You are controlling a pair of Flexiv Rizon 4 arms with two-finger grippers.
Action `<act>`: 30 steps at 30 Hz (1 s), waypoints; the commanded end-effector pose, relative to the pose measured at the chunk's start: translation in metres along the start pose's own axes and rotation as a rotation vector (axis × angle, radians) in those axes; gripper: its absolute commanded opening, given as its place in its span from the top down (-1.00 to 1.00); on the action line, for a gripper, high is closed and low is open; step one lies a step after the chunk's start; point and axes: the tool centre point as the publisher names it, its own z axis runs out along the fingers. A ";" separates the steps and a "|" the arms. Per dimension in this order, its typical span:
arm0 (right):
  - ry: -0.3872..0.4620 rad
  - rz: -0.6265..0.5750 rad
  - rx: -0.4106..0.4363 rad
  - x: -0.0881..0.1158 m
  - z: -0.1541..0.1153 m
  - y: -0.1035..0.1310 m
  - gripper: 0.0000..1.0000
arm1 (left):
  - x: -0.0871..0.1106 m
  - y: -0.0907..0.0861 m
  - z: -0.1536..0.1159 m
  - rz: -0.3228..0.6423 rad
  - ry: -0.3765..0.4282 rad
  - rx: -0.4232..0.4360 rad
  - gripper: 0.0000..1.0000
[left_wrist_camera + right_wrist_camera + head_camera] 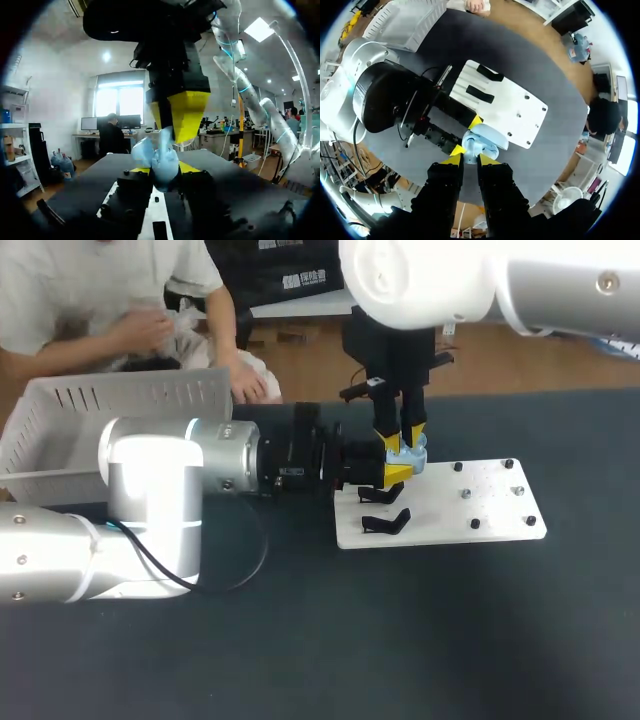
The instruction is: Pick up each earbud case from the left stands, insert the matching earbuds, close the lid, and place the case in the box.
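A dark desk is carrying a white baseplate, which is lying flat just right of the desk's middle. Six small bolts are sticking up from the plate's right half, standing in three pairs.

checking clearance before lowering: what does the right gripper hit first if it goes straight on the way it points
The right gripper would first meet the earbud case, which both grippers are holding; they already touch it.
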 end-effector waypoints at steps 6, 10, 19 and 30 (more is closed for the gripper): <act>0.002 -0.002 0.005 0.001 0.002 0.001 1.00 | 0.001 -0.002 0.001 0.004 -0.003 -0.008 1.00; 0.005 -0.003 0.007 0.000 0.004 0.002 1.00 | 0.001 -0.002 0.001 0.004 -0.003 -0.008 1.00; 0.005 -0.006 0.009 -0.001 0.004 0.002 1.00 | 0.001 -0.002 0.001 0.004 -0.003 -0.008 1.00; -0.012 -0.003 0.004 -0.001 0.002 0.000 0.10 | 0.001 -0.002 0.001 0.004 -0.003 -0.008 1.00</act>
